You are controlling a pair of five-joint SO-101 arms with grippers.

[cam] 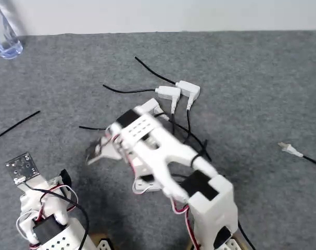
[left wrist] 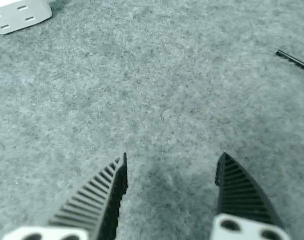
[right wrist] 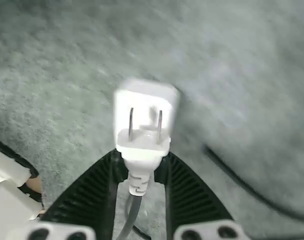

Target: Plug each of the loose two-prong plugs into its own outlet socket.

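Observation:
My right gripper (right wrist: 141,160) is shut on a white two-prong plug (right wrist: 141,142), gripping its neck where the grey cord leaves. The prongs point at a white socket block (right wrist: 146,97) just beyond them; I cannot tell whether the tips are inside it. In the high view that arm stretches across the middle of the carpet with its gripper (cam: 98,150) at centre left. My left gripper (left wrist: 172,165) hangs open over bare carpet, a white outlet piece (left wrist: 21,15) with slots lying far beyond it. Another loose plug (cam: 289,150) lies at the right.
Three white plug blocks (cam: 168,92) (cam: 189,89) with black cords lie behind the right arm. Black cords trail over the carpet (cam: 251,78); one cord's end shows at the right edge of the left wrist view. A clear bottle (cam: 4,36) stands at the far left corner.

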